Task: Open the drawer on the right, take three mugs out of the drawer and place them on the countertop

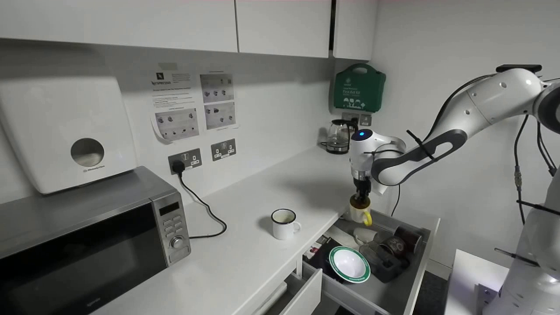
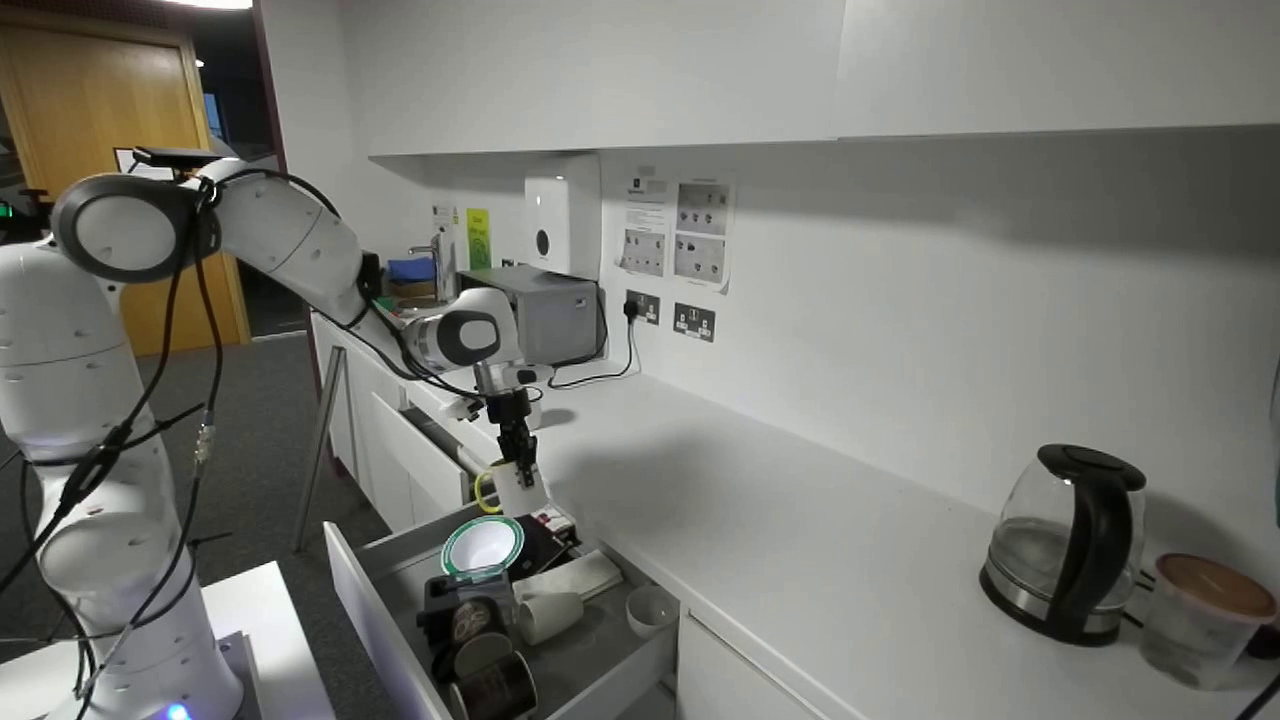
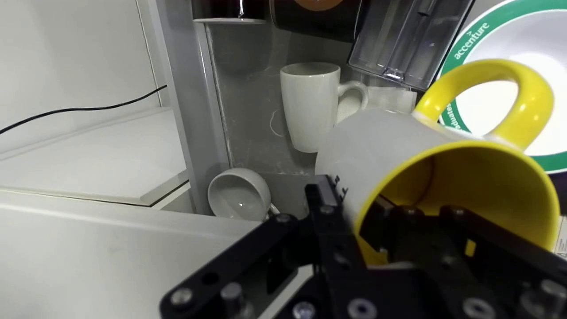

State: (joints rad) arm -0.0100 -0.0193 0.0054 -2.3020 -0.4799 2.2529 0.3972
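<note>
My Robotiq gripper (image 3: 353, 203): pinching the wall of the yellow-handled white mug (image 3: 370, 141), one finger inside, one outside; both above the open drawer (image 1: 393, 291). Below the gripper, I list: plain white mug (image 3: 308, 106), white cup (image 3: 239, 196), green-rimmed "accenture" bowl (image 1: 350, 262). Well apart from the gripper: black-rimmed white mug (image 1: 283, 230) on the countertop (image 1: 210, 275).

The bowl (image 3: 471, 42) reads "accenture" and a half-hidden "…uates" on its rim; the green case (image 1: 359, 87), "First Aid Kit"; a wall sheet (image 1: 175, 101), "Nespresso".

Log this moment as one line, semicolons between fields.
end effector: holding yellow-handled mug by its wall; location: above open drawer; countertop: dark-rimmed white mug, upright; drawer: more mugs
</note>
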